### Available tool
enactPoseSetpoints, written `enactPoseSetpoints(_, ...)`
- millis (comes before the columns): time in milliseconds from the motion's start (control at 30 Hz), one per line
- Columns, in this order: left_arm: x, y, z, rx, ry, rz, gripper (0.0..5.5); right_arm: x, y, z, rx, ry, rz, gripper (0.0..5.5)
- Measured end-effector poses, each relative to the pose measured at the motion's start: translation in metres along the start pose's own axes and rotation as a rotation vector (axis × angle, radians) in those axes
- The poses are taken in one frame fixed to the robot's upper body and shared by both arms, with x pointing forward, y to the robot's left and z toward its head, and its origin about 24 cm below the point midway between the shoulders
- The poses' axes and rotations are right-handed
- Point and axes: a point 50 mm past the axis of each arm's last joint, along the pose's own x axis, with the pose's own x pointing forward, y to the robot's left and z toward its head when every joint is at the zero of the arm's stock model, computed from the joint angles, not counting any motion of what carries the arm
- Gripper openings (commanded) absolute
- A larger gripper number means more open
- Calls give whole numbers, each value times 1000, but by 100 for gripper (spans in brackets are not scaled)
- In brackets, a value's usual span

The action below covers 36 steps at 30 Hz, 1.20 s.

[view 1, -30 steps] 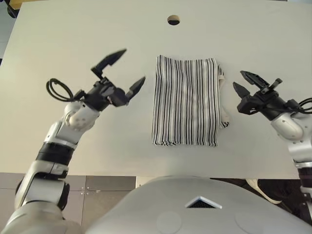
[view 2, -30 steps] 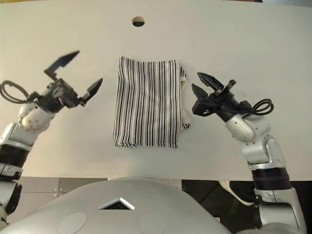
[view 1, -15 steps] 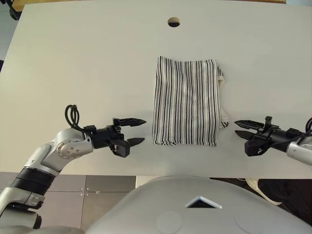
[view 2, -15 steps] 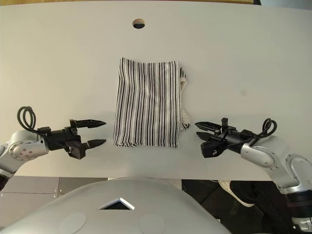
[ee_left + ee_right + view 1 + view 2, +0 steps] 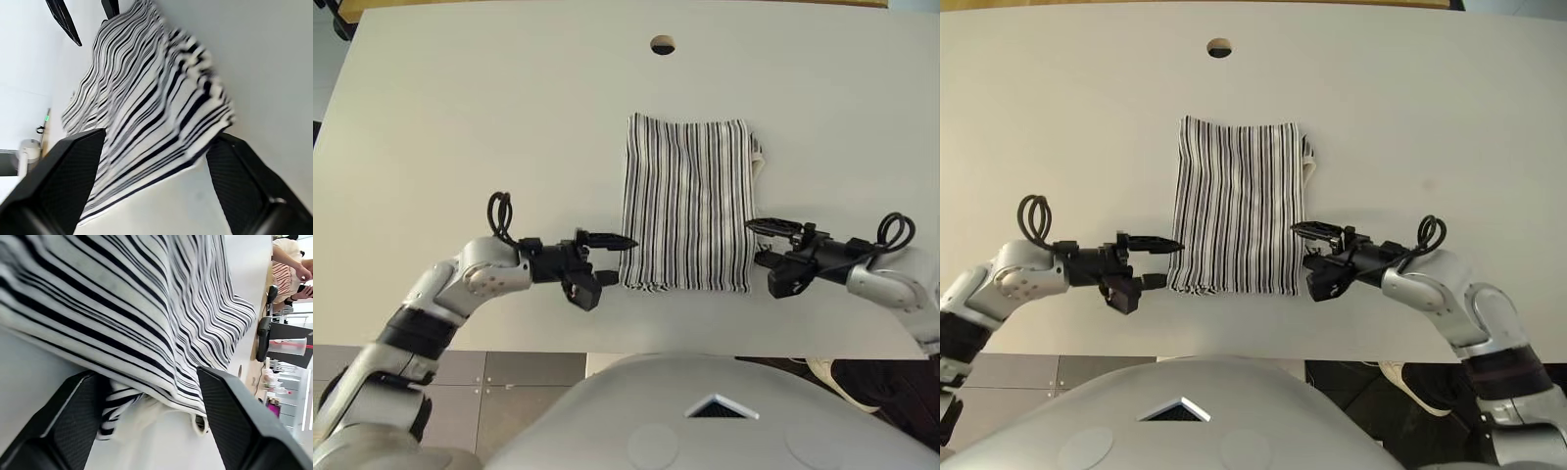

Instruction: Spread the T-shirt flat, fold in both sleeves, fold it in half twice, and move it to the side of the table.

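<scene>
A folded black-and-white striped T-shirt (image 5: 685,201) lies near the front edge of the white table (image 5: 489,117). The left end effector (image 5: 622,260) and right end effector (image 5: 754,242), both wide open, flank its front corners.

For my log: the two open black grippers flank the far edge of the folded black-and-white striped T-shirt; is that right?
No: the open left gripper and open right gripper flank the near edge of the folded black-and-white striped T-shirt, as the left eye view shows.

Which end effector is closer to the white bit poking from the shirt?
Right. The right end effector is at a near corner of the T-shirt, beside its white trim; the left end effector is at the opposite near corner.
</scene>
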Motion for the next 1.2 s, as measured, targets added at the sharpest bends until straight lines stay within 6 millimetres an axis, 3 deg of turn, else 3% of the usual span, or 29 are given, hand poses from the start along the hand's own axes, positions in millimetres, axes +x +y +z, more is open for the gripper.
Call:
enactPoseSetpoints(200,8,6,-9,42,-14,23,364,5,0,1,-15,-24,-9,329)
enactPoseSetpoints(267,9,6,-9,43,-21,20,333,5,1,2,-18,-36,-8,331)
enactPoseSetpoints(733,12,-13,0,-10,-99,-15,88,9,12,-3,15,-48,20,53)
enactPoseSetpoints(833,11,-11,1,-5,-106,-13,58,10,13,-4,17,-50,23,17)
enactPoseSetpoints(967,10,-10,2,-6,-113,-11,10,10,14,-3,18,-56,21,11)
enactPoseSetpoints(1200,2,-23,11,-161,-162,36,10,6,19,6,144,-126,-19,11)
